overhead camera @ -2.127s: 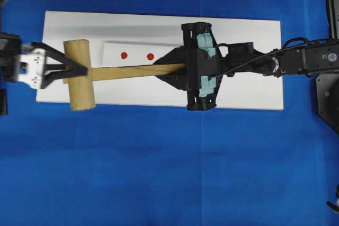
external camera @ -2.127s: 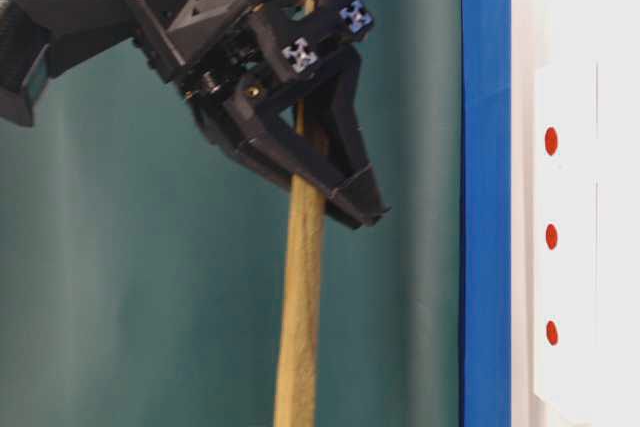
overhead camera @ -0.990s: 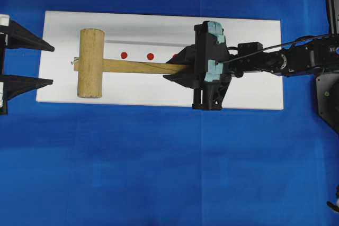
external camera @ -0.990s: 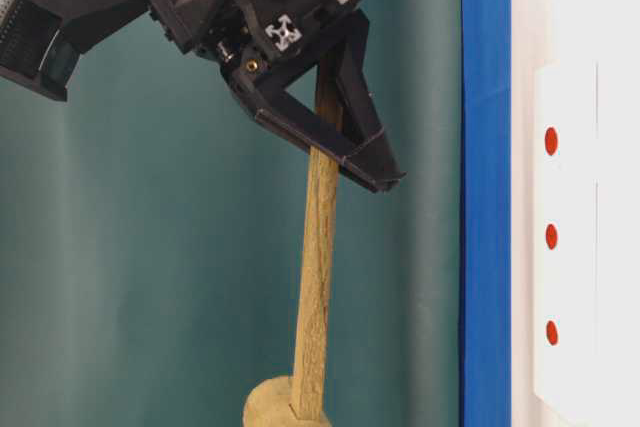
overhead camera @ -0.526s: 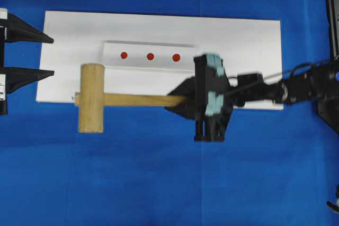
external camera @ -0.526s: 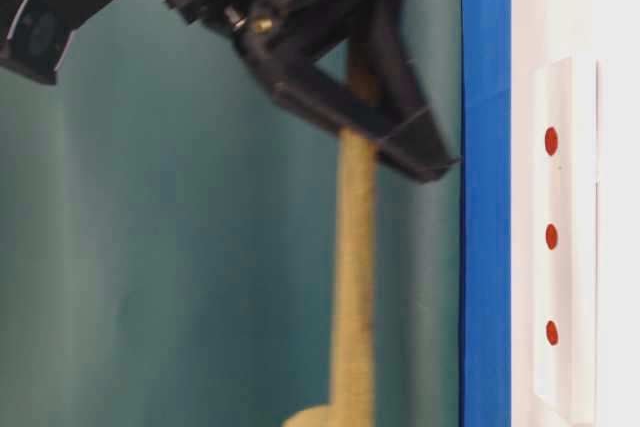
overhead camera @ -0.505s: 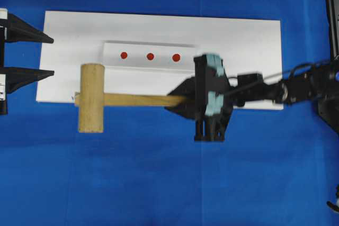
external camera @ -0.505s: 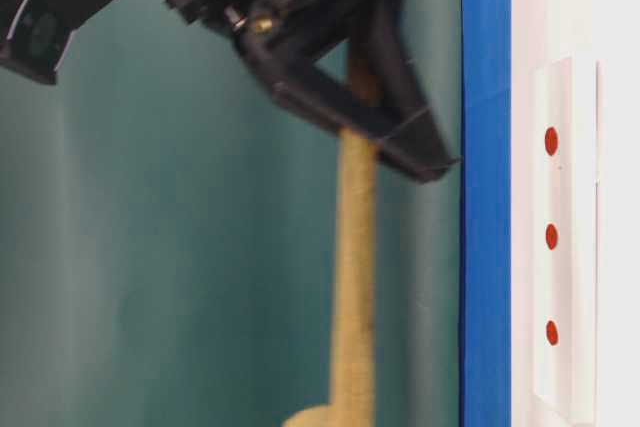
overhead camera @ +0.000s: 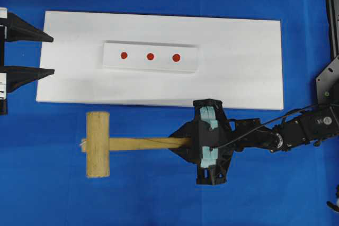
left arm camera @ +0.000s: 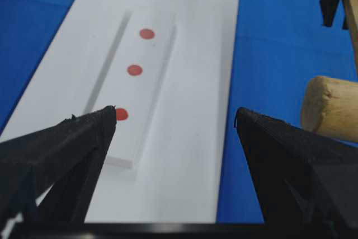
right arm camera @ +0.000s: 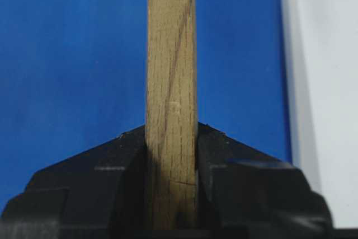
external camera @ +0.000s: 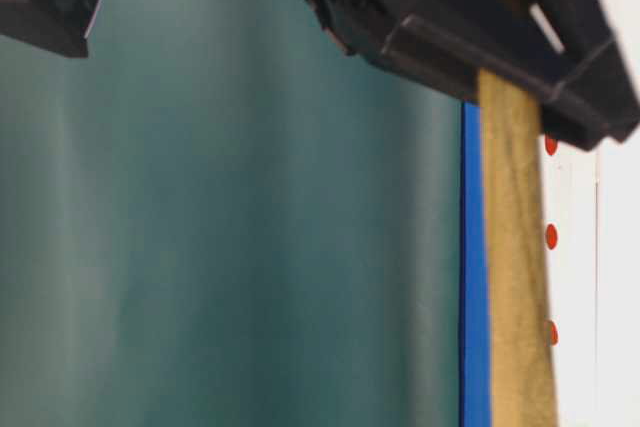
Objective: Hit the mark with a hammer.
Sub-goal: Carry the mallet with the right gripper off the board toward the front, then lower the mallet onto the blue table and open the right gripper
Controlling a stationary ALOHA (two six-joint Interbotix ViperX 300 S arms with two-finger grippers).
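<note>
My right gripper is clenched on the hammer, pinching the end of its handle; the wrist view shows both jaws tight against the flat sides of the wood. The hammer sits over the blue cloth, off the near edge of the white board. Its long axis runs left-right, roughly parallel to that edge, with the head at the far left end away from my fingers.

The three red marks sit in a row on the small white strip, on the far side of the handle. So the head lies left of the marks and nearer than them. I judge the coming swing turns on carrying the head farther in and a bit right, over a dot, before dropping it.

My left gripper is released, jaws spread wide, empty, at the left end of the board. It's nearer the marks but holds nothing; the right arm has the tool.
</note>
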